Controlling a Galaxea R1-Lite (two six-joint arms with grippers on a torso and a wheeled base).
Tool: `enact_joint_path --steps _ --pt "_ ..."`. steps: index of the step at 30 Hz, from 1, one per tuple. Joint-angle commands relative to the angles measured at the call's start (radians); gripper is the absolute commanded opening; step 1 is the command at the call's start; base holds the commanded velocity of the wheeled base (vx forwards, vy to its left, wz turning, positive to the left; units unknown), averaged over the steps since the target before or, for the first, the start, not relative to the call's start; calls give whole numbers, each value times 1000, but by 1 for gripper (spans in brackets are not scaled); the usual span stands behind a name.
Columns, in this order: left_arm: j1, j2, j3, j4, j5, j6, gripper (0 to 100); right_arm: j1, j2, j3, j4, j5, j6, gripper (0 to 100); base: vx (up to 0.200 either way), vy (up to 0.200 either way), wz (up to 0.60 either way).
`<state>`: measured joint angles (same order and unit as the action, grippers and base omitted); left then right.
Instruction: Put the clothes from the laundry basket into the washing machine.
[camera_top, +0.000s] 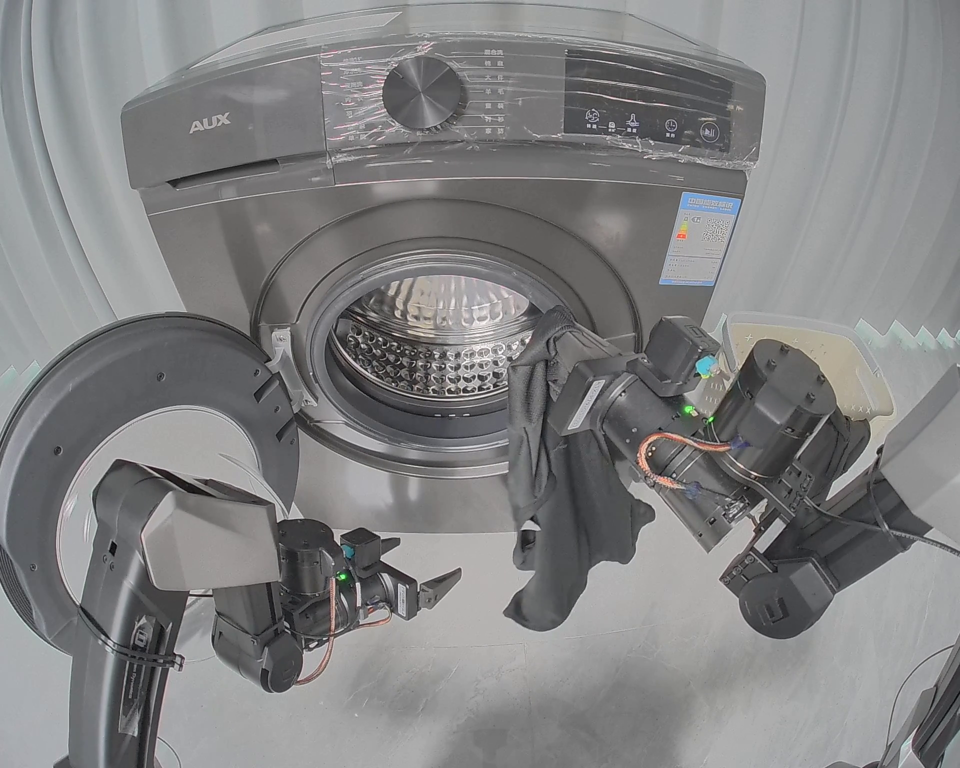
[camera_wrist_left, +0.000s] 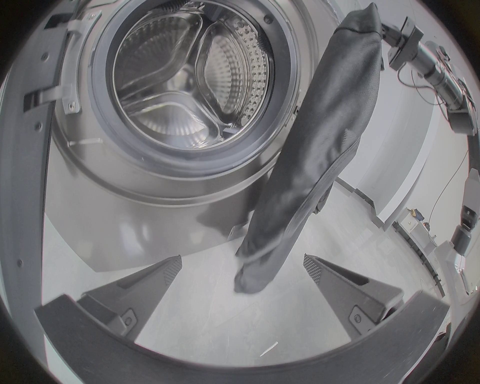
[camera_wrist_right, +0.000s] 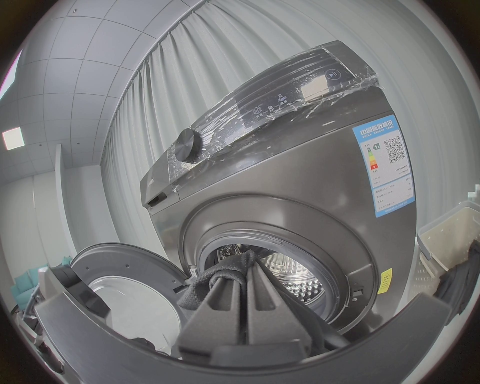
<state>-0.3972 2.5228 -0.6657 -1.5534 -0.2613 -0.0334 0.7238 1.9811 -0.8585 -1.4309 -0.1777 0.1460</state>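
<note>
Our right gripper pinches the dark garment by its bunched top, just before the washing machine opening's right rim. It looks limp and light, dangling floorward. Our left gripper is spread, empty.

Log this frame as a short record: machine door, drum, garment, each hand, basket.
door: the washing machine door is open, on the robot's left
drum: drum has no clothes visible inside
garment: dark garment hangs outside the opening, at its right side
right hand: right hand is shut on the dark garment, near the opening's rim
left hand: left hand is open, low before the machine, holding nothing
basket: laundry basket stands right of the machine, with another dark cloth draped over its edge
</note>
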Motion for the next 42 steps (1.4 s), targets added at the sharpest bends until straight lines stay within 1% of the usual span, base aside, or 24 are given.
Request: enact_joint_path --steps 1,7,11,20,23,31,42 --pt "0 48 -8 -2 -1 0 100 5 2 -17 0 0 0 0 0 0 0" --pt "-3 53 -8 -2 -3 0 100 6 5 -37 3 1 0 0 0 0 0" --pt "-3 54 -6 -4 -3 1 100 25 10 -43 4 0 0 0 0 0 0" --pt "-2 60 -9 -4 -3 1 100 25 27 -71 4 0 0 0 0 0 0" --pt "0 67 -15 -4 -1 1 100 28 25 -73 3 1 0 0 0 0 0" --pt "8 79 -55 -4 7 0 100 63 22 -71 0 1 0 0 0 0 0" --pt "1 88 -71 -4 11 -5 100 65 27 -79 0 -2 1 0 0 0 0"
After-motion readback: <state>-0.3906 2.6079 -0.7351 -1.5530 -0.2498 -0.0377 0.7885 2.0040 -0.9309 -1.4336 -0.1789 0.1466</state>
